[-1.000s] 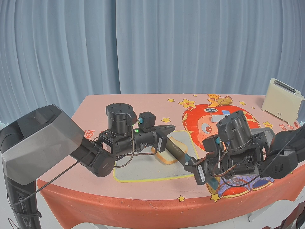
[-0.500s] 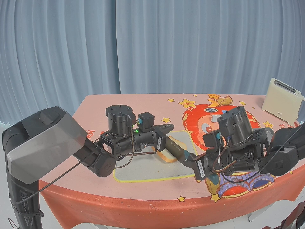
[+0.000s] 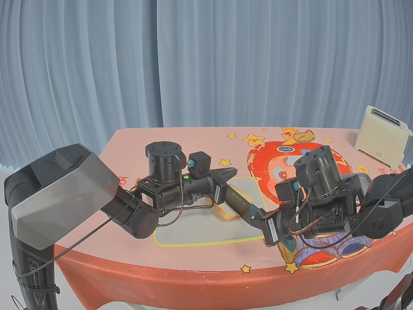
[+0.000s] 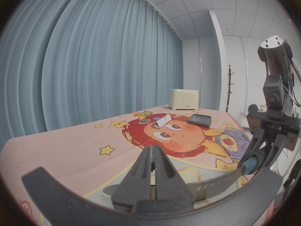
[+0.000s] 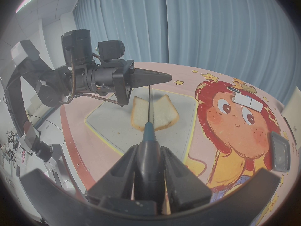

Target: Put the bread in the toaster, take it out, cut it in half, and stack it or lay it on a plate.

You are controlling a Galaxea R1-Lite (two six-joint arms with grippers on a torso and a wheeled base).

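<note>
The right tool (image 3: pixel 258 217) now sits farther in and higher than a second ago; its knife (image 3: pixel 238 199) is lower, blade pressed into the bread (image 3: pixel 225 212).

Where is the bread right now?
In the head view the bread lies on the cutting mat at table centre, under the knife, just beside the left gripper.

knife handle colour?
Knife handle: teal; the left wrist view shows it best.

Knife (image 4: pixel 213 183) lies across bread (image 4: pixel 189 174).
</note>
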